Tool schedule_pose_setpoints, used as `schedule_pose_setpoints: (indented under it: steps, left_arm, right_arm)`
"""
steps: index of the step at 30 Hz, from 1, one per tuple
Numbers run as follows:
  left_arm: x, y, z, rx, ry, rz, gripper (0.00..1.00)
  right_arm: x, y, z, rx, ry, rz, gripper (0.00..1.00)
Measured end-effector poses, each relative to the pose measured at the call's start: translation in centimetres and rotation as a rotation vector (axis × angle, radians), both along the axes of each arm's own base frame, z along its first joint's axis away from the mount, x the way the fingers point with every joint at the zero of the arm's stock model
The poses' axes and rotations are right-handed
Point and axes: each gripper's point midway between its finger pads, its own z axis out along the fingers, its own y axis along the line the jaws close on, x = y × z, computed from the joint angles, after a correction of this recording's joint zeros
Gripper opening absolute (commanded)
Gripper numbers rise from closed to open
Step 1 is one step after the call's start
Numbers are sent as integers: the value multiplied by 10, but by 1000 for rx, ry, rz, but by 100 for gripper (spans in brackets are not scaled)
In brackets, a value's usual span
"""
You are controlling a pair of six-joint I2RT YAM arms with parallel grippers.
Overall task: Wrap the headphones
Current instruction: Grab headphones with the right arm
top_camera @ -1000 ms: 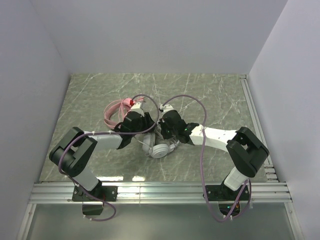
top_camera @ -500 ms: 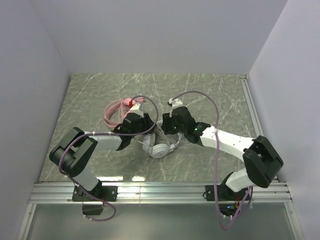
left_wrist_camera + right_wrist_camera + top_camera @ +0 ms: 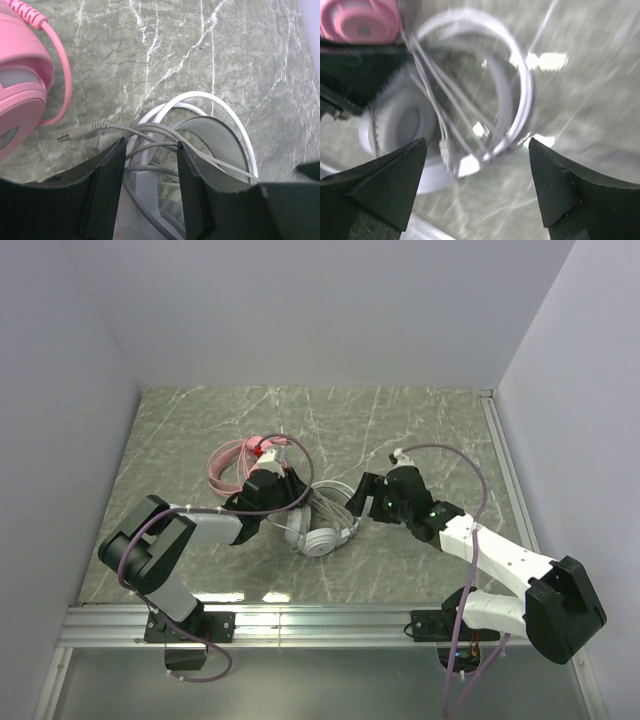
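Between the left fingers (image 3: 107,190), white headphones (image 3: 215,140), band mostly in view.

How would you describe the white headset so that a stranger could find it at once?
On the green marble table, look near its middle. The white headset lies there with thin cable looped over it. Its neighbour, the pink headset farther back on the left, is all pink; this one is white and grey.

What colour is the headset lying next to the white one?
That headset is pink, cable included; clearest in the left wrist view.
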Motion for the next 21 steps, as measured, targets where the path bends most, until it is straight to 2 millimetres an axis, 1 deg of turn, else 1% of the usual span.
schedule_pose_setpoints:
  steps: [2,5,8,14,18,21]
  left_arm:
    - [0,0,0,-4,-2,1,50]
    - [-1,0,1,-10,-7,2,50]
    - [-1,0,1,-14,-7,3,50]
    - [-2,1,1,-27,-8,7,50]
    - [-2,1,2,-37,-12,11,50]
    - [-3,1,2,-40,-15,11,50]
  right_arm:
    - [-14,4,-15,59,81,-10,93]
    - [-33,6,-38,126,186,-43,94]
    - [-42,7,-49,184,248,-87,94]
    - [-42,15,-53,337,287,-171,94]
    - [-35,24,-51,426,301,-204,94]
    - [-33,26,-56,466,317,-234,94]
